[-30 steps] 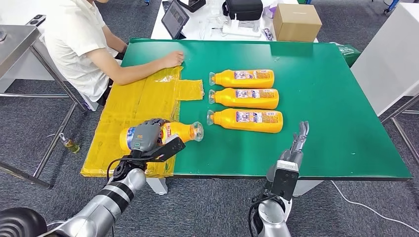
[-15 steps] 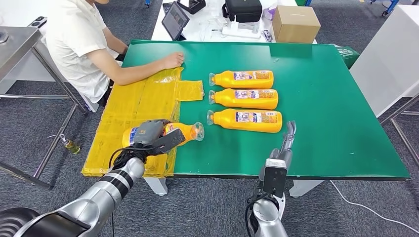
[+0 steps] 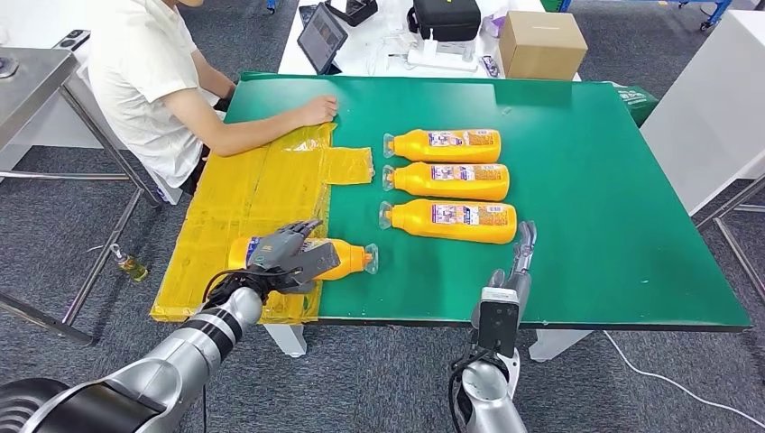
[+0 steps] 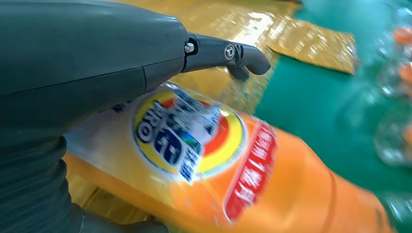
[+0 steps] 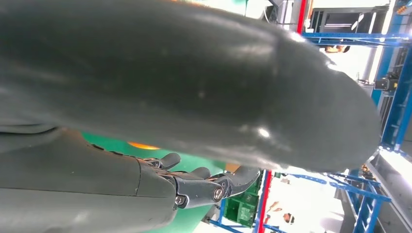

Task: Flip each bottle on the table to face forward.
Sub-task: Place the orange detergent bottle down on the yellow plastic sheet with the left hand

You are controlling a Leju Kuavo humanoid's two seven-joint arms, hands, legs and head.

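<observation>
The left hand (image 3: pixel 287 256) lies over the middle of the near bottle (image 3: pixel 347 259), hiding most of its label in the head view, its fingers (image 3: pixel 305 228) spread open, though whether they are letting go of it or merely rest on it cannot be told. In the left wrist view the bottle (image 4: pixel 272 194) is smeared by blur, its label text (image 4: pixel 187 138) unreadable and its neck cut off by the picture's edge. The bottles (image 4: pixel 396 92) beyond are blurred shapes there. In the right wrist view the right hand's thumb (image 5: pixel 194 82) covers most of the scene; an orange patch (image 5: pixel 143 145) behind it is too small to identify. The person (image 3: pixel 144 81) is cut off at the head view's top edge.
</observation>
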